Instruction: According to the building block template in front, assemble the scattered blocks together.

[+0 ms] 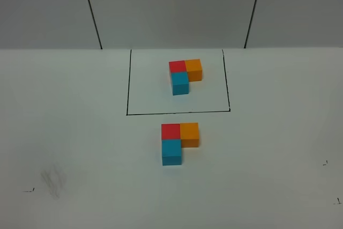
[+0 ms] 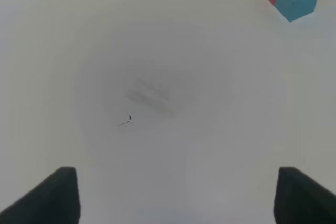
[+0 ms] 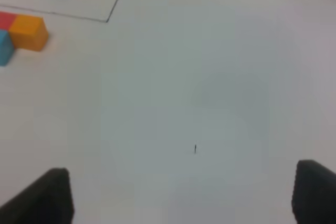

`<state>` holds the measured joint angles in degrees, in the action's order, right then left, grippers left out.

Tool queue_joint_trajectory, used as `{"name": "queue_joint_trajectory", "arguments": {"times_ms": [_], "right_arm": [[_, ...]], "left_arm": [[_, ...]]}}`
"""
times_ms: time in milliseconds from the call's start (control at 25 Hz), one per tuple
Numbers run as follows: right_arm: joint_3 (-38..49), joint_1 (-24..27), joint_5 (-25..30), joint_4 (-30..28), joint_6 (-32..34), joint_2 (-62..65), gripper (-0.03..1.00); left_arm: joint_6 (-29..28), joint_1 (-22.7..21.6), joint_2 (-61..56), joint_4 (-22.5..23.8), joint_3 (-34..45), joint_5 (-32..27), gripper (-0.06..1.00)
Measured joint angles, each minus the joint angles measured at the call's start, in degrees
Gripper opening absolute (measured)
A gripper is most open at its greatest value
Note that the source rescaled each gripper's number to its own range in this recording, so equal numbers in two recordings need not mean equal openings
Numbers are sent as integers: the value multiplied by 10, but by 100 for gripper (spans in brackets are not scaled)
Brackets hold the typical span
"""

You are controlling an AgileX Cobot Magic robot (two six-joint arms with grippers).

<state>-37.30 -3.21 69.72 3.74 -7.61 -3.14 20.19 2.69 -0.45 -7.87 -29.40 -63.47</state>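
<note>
A white table (image 1: 80, 132) bears a grey smudge (image 1: 52, 179) and small black marks (image 1: 29, 190).

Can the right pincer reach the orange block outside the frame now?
Probably yes. The right pincer is open over bare table, and nothing lies between it and the orange block. That block touches the red block, so only its outer sides are free.

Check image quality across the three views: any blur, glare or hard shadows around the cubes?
Exterior high: even, flat light, no glare; the scattered blocks and the building block template look sharp with only faint shadows. Left wrist: soft overall, a dim grey smudge on the table, left gripper's fingertips blurred. Right wrist: softest, orange cube fuzzy-edged, right gripper's fingertips out of focus.
</note>
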Motion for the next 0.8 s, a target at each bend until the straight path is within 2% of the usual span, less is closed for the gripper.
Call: {"name": "queue_joint_trajectory", "arguments": {"times_ms": [280, 520, 800], "right_arm": [[63, 0, -34, 0, 6, 1, 77], [83, 0, -72, 0, 18, 1, 77], [85, 0, -79, -3, 27, 1, 77]], "left_arm": [[0, 0, 0, 0, 0, 0, 85], [0, 0, 0, 0, 0, 0, 85], [0, 0, 0, 0, 0, 0, 85]]}}
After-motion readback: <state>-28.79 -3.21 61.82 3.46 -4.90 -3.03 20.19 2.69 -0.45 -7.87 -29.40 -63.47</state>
